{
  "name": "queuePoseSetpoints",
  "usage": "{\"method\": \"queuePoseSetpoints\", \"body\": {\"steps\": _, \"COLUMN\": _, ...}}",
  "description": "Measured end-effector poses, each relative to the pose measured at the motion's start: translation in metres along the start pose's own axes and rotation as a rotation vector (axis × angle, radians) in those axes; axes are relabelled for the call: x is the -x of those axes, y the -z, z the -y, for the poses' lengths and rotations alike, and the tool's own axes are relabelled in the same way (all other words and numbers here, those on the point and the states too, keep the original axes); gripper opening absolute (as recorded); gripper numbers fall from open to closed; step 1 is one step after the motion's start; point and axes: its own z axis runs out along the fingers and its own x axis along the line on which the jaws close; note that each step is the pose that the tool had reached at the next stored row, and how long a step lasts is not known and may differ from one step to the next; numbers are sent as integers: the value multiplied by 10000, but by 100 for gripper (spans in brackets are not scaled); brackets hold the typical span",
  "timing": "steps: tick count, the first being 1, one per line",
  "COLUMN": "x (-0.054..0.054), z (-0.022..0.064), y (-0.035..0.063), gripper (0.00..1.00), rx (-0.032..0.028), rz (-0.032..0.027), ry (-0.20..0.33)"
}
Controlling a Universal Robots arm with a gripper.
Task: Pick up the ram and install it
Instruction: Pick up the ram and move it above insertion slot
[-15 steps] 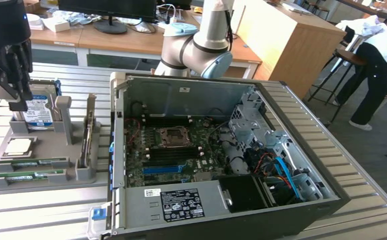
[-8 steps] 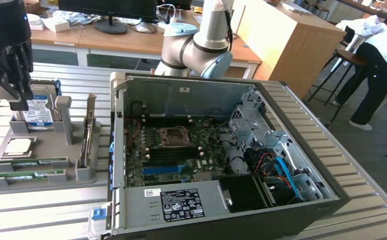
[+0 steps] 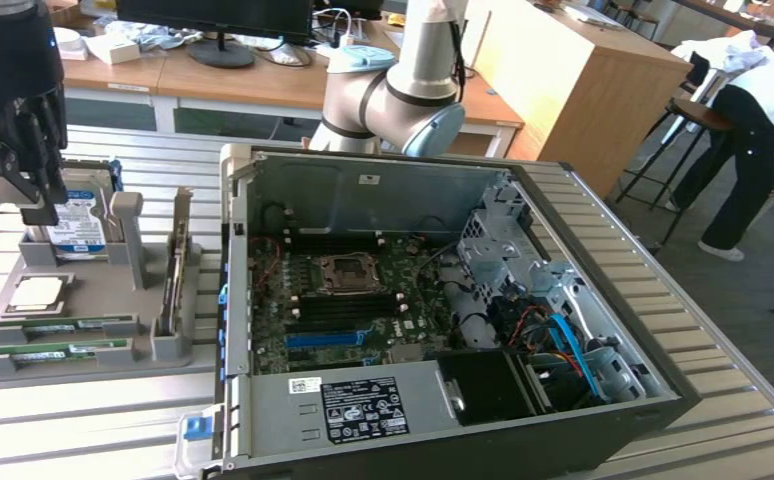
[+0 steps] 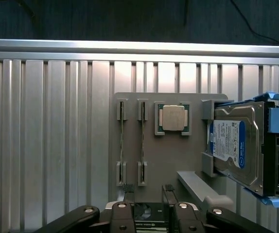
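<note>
Green, thin ram sticks point(image 4: 122, 141) stand on edge in a grey holder point(image 4: 171, 155); the gripper point(image 4: 148, 191) hovers over it, fingers apart, empty.

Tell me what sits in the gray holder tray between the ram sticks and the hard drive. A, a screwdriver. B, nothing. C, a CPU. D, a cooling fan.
C: the square, silver-lidded CPU sits in its recess of the holder tray, with the ram sticks on one side and the hard drive on the other.
</note>
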Motion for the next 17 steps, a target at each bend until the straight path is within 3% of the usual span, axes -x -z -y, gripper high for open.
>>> {"method": "queuePoseSetpoints", "body": {"steps": 17, "x": -5, "z": 2, "y": -182, "gripper": 36, "rx": 0, "rz": 2, "ry": -1}}
